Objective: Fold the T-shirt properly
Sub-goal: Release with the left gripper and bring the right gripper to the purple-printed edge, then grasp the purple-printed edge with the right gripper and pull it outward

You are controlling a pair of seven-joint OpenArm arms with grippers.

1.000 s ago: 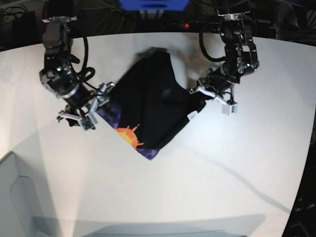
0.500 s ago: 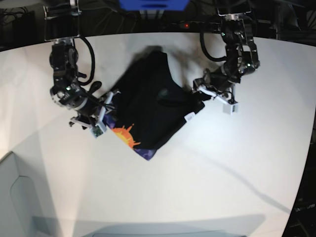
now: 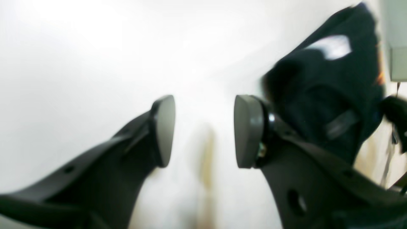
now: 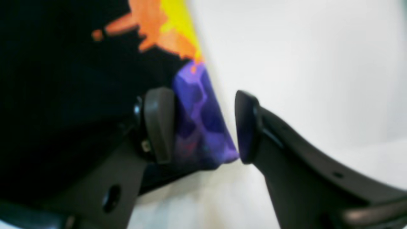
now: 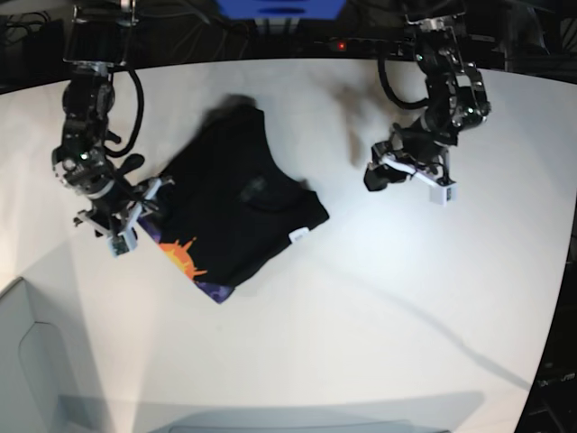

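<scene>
Soft, light and limp, by the look of it: the shirt (image 5: 239, 216) lies as a folded black bundle on the white counter (image 5: 379, 316), left of centre in the base view, sun print and purple edge turned toward the near-left, small white label (image 5: 296, 235) at the right edge. Likely to sag and slide open if lifted by one layer only, so best taken at a corner or a doubled edge, all layers pinched together, and dragged low rather than hoisted. Right gripper (image 4: 205, 125) at the print side with jaws apart, purple corner (image 4: 200, 127) sitting between them and touching or nearly touching the far pad, nothing clamped yet. Left gripper (image 3: 203, 130) well off the cloth, jaws apart over bare counter, shirt seen only to its side in a blurred wrist view. In the base view, left gripper (image 5: 410, 171) clear of the shirt with open counter between. Little in the way: cables and dark gear along the far edge, a pale box-like shape at the near-left corner, both well apart from the cloth.
</scene>
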